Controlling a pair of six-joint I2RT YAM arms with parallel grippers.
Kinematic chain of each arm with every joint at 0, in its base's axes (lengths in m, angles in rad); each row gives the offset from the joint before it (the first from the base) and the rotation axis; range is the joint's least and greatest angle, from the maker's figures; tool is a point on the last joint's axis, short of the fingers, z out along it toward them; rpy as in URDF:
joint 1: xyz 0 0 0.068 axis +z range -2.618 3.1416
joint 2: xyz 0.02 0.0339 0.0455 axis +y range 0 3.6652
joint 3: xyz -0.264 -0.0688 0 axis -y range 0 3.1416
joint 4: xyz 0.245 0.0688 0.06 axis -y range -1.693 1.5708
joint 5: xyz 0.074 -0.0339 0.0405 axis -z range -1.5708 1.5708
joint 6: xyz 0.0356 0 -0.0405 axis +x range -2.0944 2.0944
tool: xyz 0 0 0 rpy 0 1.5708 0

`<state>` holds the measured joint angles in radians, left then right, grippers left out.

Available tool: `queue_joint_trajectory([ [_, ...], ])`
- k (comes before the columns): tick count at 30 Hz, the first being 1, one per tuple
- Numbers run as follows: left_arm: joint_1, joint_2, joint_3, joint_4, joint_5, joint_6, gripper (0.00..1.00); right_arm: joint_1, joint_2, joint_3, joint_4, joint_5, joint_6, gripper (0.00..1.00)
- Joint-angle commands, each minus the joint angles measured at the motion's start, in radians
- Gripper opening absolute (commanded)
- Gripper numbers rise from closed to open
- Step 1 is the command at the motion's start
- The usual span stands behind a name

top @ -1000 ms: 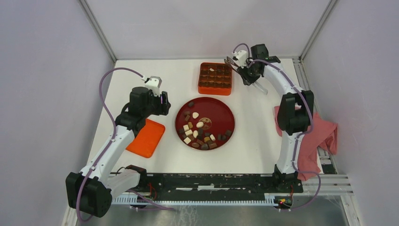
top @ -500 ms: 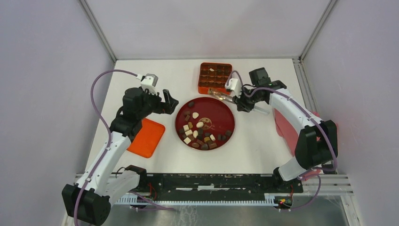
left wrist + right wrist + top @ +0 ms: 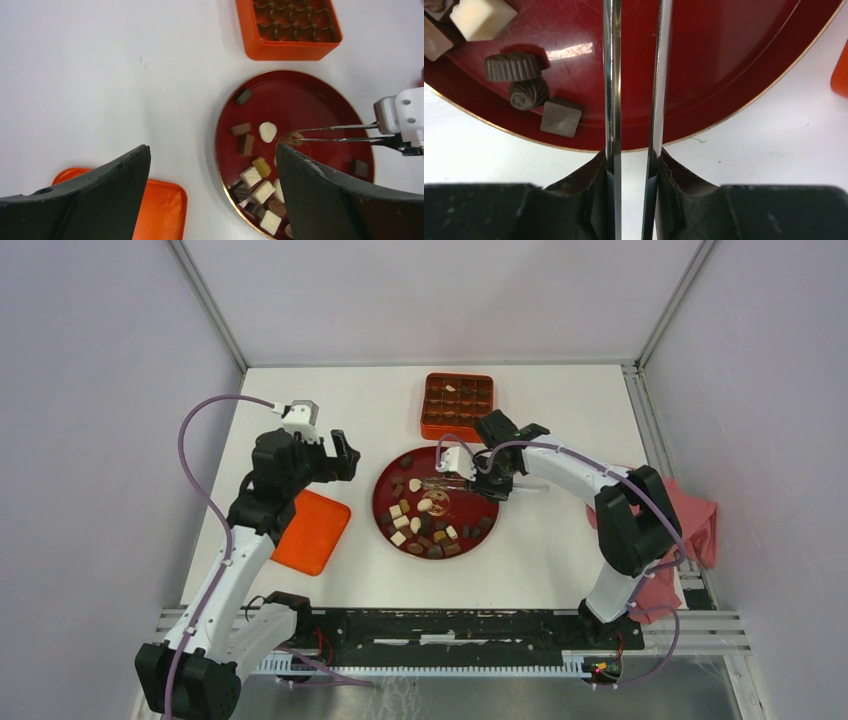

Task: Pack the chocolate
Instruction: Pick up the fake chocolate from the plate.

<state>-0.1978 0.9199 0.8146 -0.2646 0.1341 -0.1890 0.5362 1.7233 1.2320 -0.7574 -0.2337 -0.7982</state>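
Moved: right tool (image 3: pixel 490 478) has swung from the orange box (image 3: pixel 457 420) to over the red plate (image 3: pixel 472 502); left tool (image 3: pixel 343 454) has spread wide.
Right tool: narrow, clamping tweezers (image 3: pixel 612 75).
Chocolate (image 3: pixel 420 522): heaped on the plate.
Left wrist only: tweezer tips just beside a cream-white piece (image 3: pixel 267 131).

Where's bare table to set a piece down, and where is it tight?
Bare table: the far-left corner beside the orange box, and the near strip between the red plate and the base rail. Crowded: the plate's near-left half, piled with chocolate, and its middle, where tongs in the right tool reach in.
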Motion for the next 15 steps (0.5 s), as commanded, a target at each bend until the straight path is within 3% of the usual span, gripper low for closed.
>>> queue_joint_trajectory([
  [1,0.003,-0.044,-0.046,-0.022,-0.115,0.081,0.99,0.032,0.047,0.112,-0.042,0.092,-0.013,0.35],
  [15,0.004,-0.051,-0.060,-0.013,-0.086,0.084,0.97,0.072,0.155,0.243,-0.149,0.143,0.004,0.43],
])
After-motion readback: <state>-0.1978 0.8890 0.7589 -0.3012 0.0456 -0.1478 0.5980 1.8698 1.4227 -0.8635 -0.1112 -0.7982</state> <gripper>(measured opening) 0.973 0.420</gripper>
